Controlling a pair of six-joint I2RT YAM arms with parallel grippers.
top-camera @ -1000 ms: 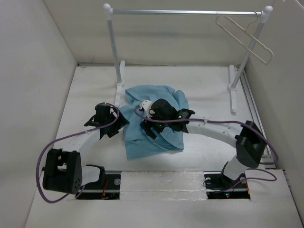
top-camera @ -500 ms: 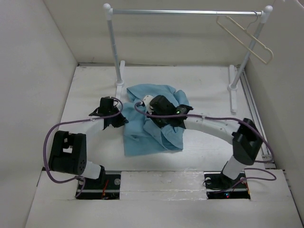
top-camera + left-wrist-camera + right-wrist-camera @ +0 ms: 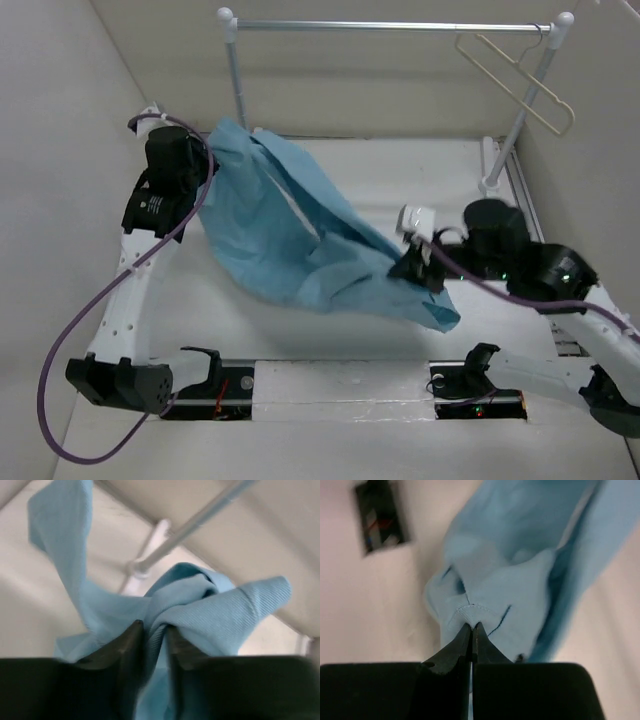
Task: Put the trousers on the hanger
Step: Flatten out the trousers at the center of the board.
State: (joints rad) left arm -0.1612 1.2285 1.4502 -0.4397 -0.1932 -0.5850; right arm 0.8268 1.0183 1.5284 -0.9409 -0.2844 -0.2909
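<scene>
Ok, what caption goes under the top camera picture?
Left gripper and right gripper hold the trousers up between them; the hanger hangs on the rail.

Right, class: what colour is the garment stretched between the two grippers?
Plain light sky-blue trousers, no pattern; clearest in the top external view.

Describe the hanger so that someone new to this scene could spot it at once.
Find the white clothes rail standing across the far end of the table. At the right end of its bar hangs the hanger, a thin pale beige triangle on a slim wire hook. It is the only thing hanging on the rail; the blue trousers are soft cloth and not on it.
</scene>
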